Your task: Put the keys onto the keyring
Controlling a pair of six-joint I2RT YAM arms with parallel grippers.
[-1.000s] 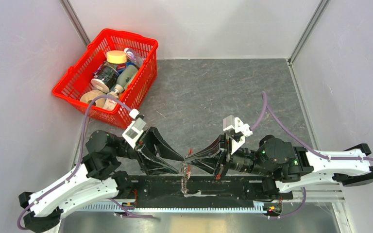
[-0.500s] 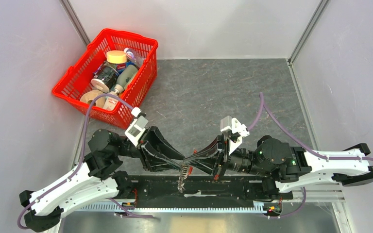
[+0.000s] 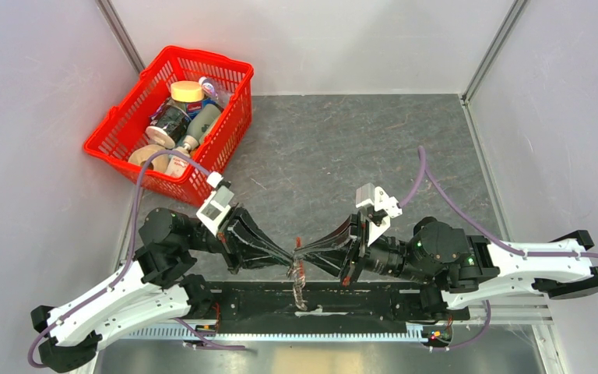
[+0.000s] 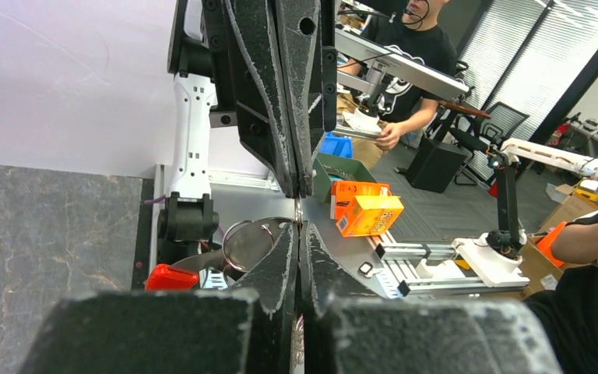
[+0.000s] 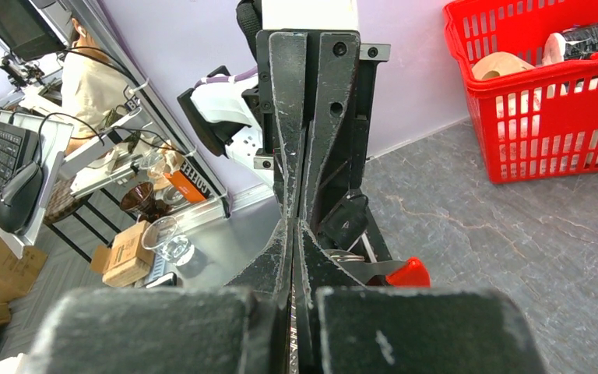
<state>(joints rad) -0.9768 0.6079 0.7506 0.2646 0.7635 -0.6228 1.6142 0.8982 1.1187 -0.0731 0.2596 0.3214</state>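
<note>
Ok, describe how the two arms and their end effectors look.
Left arm and right arm: white base links, black joints, purple cable looped along each. White camera block at each wrist. Left end effector and right end effector: black, scuffed, tapered fingers.

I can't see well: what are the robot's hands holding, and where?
The keyring dangles from the right gripper, pinched at its top end. The left gripper is shut there too; its catch is hidden.

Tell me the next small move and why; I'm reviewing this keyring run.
Probably open the right fingers, leaving the keyring to the left: they and the left fingers are shut, meeting tip to tip, with the keyring dangling just beneath.
</note>
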